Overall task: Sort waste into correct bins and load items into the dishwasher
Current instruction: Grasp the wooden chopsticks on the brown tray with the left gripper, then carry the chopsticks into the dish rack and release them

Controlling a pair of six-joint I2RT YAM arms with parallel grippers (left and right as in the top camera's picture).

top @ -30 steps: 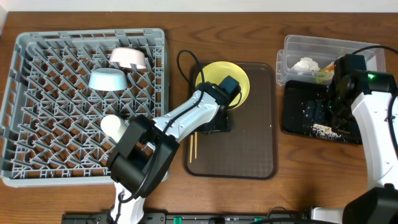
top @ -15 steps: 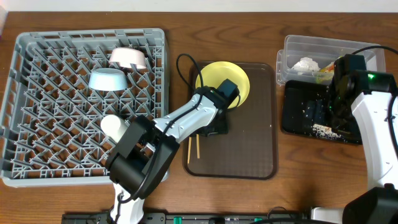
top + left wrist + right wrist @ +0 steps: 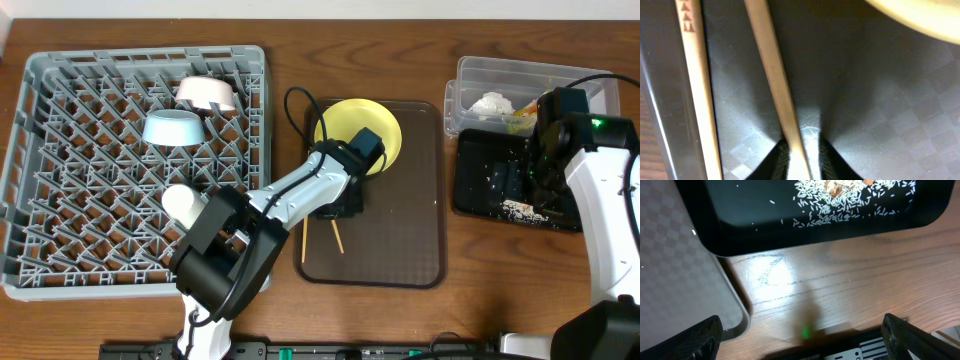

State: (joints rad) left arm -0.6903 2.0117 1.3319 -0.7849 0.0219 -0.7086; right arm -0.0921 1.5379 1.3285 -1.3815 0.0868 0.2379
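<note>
A thin wooden chopstick point(image 3: 772, 75) lies on the brown serving tray point(image 3: 400, 230), and my left gripper point(image 3: 801, 161) point(image 3: 340, 205) is closing on it, its dark fingers point(image 3: 777, 162) near at either side. A second chopstick point(image 3: 697, 100) point(image 3: 305, 240) lies by the tray's left rim. The yellow plate point(image 3: 350, 125) sits at the tray's far end. My right gripper point(image 3: 805, 340) point(image 3: 528, 180) hangs open over the near edge of the black tray point(image 3: 475, 195), which holds rice scraps point(image 3: 850, 195). The clear tub point(image 3: 480, 72) holds the tissue point(image 3: 492, 103) and wrapper point(image 3: 520, 122).
The grey dish rack point(image 3: 60, 180) fills the left of the table and carries a pinkish bowl point(image 3: 207, 94), a blue bowl point(image 3: 173, 128) and a white cup point(image 3: 180, 203). A black cable point(image 3: 295, 100) loops beside the plate. Bare wood separates the brown tray from the bins.
My left gripper has dropped onto the tray and nearly closed from wide open round one chopstick, which has swung out at an angle from the other. The right arm has not moved.
</note>
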